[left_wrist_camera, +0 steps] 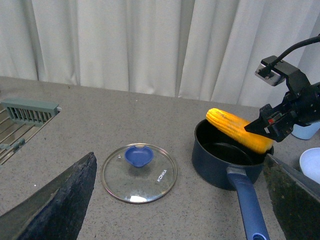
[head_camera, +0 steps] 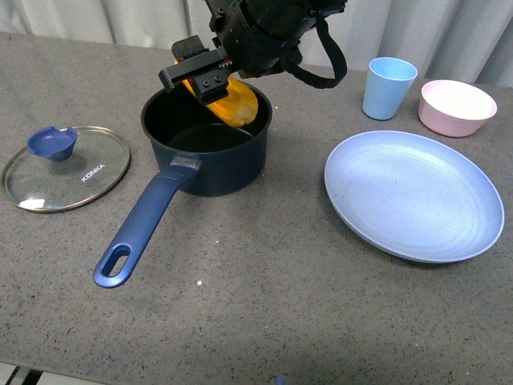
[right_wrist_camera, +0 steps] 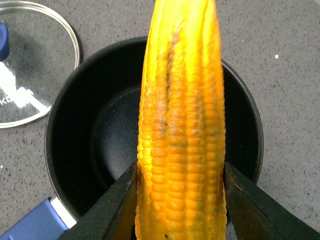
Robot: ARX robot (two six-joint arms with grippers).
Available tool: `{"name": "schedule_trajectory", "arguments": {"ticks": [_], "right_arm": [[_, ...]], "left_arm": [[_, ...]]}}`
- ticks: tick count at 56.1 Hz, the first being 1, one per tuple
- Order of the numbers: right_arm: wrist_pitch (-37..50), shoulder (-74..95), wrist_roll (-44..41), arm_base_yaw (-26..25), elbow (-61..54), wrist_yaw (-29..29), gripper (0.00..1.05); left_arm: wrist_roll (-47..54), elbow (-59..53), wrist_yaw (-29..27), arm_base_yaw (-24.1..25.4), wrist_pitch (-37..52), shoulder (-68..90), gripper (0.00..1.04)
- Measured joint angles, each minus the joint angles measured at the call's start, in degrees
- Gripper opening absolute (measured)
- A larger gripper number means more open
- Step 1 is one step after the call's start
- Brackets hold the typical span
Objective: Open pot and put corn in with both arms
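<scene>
The dark navy pot (head_camera: 210, 152) stands open on the grey table, its long blue handle (head_camera: 144, 228) pointing toward the front left. My right gripper (head_camera: 210, 78) is shut on the yellow-orange corn (head_camera: 232, 104) and holds it tilted over the pot's mouth, above the black inside. In the right wrist view the corn (right_wrist_camera: 182, 125) sits between both jaws above the pot (right_wrist_camera: 75, 145). My left gripper (left_wrist_camera: 185, 200) is open and empty, away from the pot (left_wrist_camera: 220, 165) and corn (left_wrist_camera: 240, 131); it is out of the front view.
The glass lid (head_camera: 66, 167) with a blue knob lies flat left of the pot; it also shows in the left wrist view (left_wrist_camera: 139, 172). A large light blue plate (head_camera: 414, 195) lies right. A light blue cup (head_camera: 388, 87) and a pink bowl (head_camera: 457, 107) stand at the back right.
</scene>
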Motion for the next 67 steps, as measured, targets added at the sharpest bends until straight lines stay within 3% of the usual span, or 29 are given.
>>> {"name": "schedule_trajectory", "arguments": {"ticks": [5,12,24,27,38,51,60,67], "right_arm": [[1.8,-0.2,0.7,0.0,-1.0,0.2,0.79],[6.5,-1.8,1.2,-0.2,-4.9,1.6,0.97],[20.5,-14.5,4.2,-3.1,-22.1,5.0,0.95],[25.4,-22.8,5.2,-5.2,-31.5,5.8,0.95],[29.7,-44.8,4.9,-11.7,-57.2,8.3,0.95],[27.3,-63.8,0.8,-20.6,-73.1,6.9,0.95],[13.6,-86.9,-1.4,-29.1,-82.7,4.5,0.95],[3.5,-100.4,-1.6,-33.6,-84.5,-1.1,0.95]], "left_arm": [[0.0,0.0,0.0,0.0,0.0,0.0,0.98],[0.0,0.0,0.0,0.0,0.0,0.0,0.98],[0.0,0.0,0.0,0.0,0.0,0.0,0.98],[0.0,0.0,0.0,0.0,0.0,0.0,0.98],[0.0,0.0,0.0,0.0,0.0,0.0,0.98],[0.0,0.0,0.0,0.0,0.0,0.0,0.98],[0.0,0.0,0.0,0.0,0.0,0.0,0.98],[0.0,0.0,0.0,0.0,0.0,0.0,0.98]]}}
